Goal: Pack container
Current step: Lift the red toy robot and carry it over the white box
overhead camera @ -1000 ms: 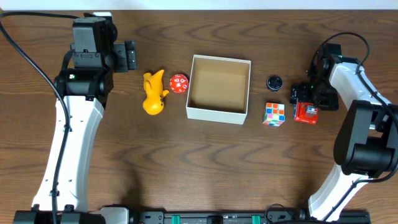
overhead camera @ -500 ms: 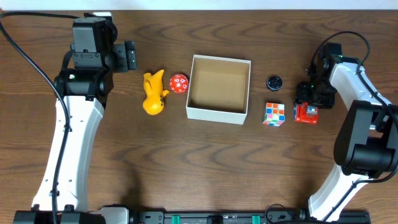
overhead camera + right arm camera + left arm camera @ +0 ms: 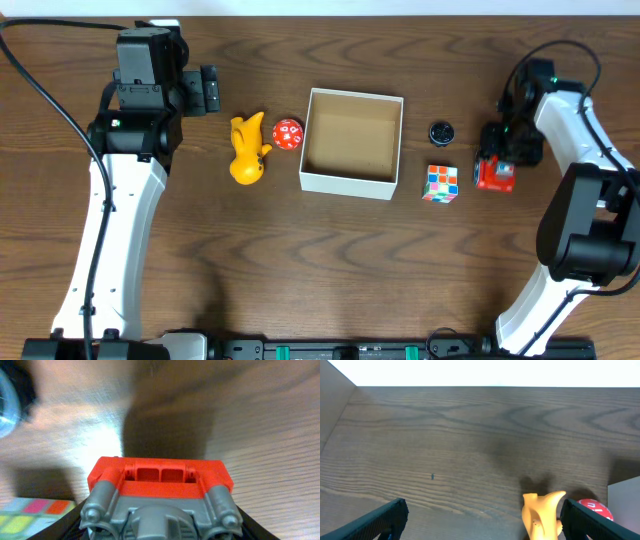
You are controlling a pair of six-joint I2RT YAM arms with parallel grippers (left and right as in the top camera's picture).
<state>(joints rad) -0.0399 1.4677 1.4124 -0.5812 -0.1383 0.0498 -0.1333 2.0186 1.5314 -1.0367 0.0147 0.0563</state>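
The container [image 3: 350, 183], a square white box with a tan inside, stands empty at the table's middle. My right gripper [image 3: 497, 158] is shut on a red and grey toy [image 3: 495, 176] to the right of the box. In the right wrist view the toy [image 3: 160, 477] fills the space between my fingers and casts a shadow on the wood. My left gripper [image 3: 208, 90] is open and empty at the far left. In the left wrist view its fingers [image 3: 485, 525] are spread wide, and a yellow toy [image 3: 542, 512] lies just inside the right finger.
The yellow toy [image 3: 247, 148] and a red ball [image 3: 288, 133] lie left of the box. A colour cube [image 3: 440, 183] and a small black round thing [image 3: 442, 131] lie between the box and my right gripper. The box's corner shows in the left wrist view [image 3: 625, 505].
My right gripper was already over the red and grey toy and has shut on it; the toy has shifted slightly away from the table's front. The left arm has not moved.
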